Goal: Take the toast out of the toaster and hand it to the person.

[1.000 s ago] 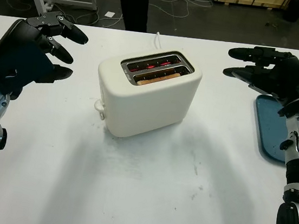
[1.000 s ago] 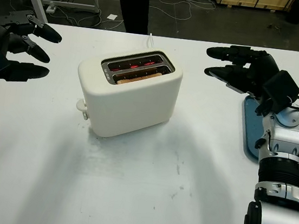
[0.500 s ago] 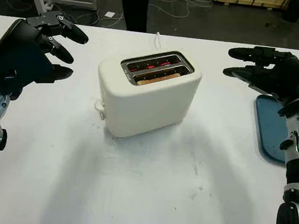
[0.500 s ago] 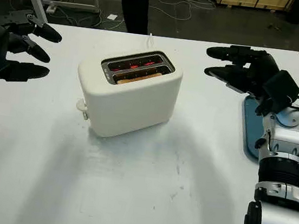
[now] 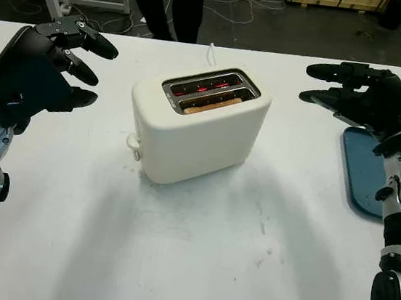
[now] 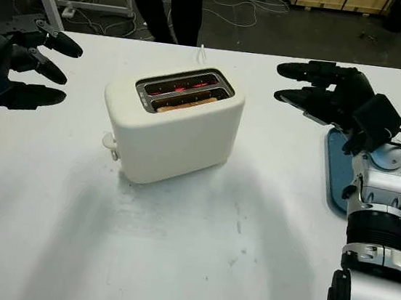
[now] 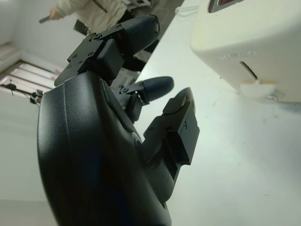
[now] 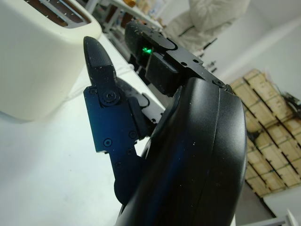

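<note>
While the toast (image 5: 209, 106) sits low in the toaster's (image 5: 198, 124) front slot at frame centre, the left hand (image 5: 38, 71) hovers open at upper left, the right hand (image 5: 361, 96) open at upper right above a blue tray (image 5: 364, 174); a person (image 5: 168, 0) stands beyond the table (image 5: 195, 252).

toaster (image 5: 197, 131): smooth cream plastic shell, matt; metal-rimmed slots
table (image 5: 194, 259): smooth white top, matt, lightly scuffed
tray (image 5: 365, 170): blue, matt, at the table's right edge
left hand (image 5: 30, 74): black plastic, slight sheen
right hand (image 5: 361, 96): black plastic, slight sheen
</note>
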You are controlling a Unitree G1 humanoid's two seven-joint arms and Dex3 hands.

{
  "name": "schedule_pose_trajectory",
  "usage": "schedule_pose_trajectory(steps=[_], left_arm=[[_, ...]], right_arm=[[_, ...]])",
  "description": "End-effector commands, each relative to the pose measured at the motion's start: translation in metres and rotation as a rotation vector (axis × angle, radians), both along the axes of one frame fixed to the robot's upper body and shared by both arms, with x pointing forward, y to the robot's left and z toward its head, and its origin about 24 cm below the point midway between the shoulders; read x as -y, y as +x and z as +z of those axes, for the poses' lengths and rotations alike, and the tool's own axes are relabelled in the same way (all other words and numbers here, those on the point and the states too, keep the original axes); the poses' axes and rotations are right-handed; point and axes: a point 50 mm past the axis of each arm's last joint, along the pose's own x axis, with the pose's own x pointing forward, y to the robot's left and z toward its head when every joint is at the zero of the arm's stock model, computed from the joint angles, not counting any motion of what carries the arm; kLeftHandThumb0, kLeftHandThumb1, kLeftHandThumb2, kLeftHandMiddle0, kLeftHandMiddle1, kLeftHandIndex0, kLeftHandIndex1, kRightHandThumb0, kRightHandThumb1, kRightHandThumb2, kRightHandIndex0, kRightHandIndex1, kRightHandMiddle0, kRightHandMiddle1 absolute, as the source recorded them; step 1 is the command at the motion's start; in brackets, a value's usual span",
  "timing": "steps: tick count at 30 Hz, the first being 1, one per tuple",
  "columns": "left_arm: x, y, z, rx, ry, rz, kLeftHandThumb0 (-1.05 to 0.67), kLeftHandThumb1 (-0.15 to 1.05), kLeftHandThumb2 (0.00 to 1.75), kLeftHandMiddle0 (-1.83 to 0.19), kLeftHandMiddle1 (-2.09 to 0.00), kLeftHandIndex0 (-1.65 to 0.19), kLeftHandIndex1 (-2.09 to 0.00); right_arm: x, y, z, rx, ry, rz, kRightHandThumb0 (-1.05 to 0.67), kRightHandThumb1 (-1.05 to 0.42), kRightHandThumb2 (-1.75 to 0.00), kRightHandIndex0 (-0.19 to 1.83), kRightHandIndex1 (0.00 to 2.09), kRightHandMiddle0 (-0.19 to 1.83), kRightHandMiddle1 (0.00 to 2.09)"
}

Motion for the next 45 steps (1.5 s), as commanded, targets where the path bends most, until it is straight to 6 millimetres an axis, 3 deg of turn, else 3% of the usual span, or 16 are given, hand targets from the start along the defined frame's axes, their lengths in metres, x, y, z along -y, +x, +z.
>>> schedule_pose_trajectory(steps=[1,45], left_arm=[[0.0001,0.0001,0.0030,0.012,0.012,0.003,0.53,0.92,0.16,-0.48,-1.31,-0.45,-1.02],[-0.0004,-0.0003,0.0028,0.011,0.010,0.005,0.51,0.92,0.15,-0.49,-1.29,-0.46,-1.00]], right_arm=[[-0.0008,0.0013,0.0040,0.008,-0.001,-0.003,-0.42,-0.84,0.00,1.06,0.00,0.93,0.00],[-0.0013,0.0005,0.0047,0.010,-0.003,-0.004,-0.44,-0.84,0.00,1.07,0.00,0.93,0.00]])
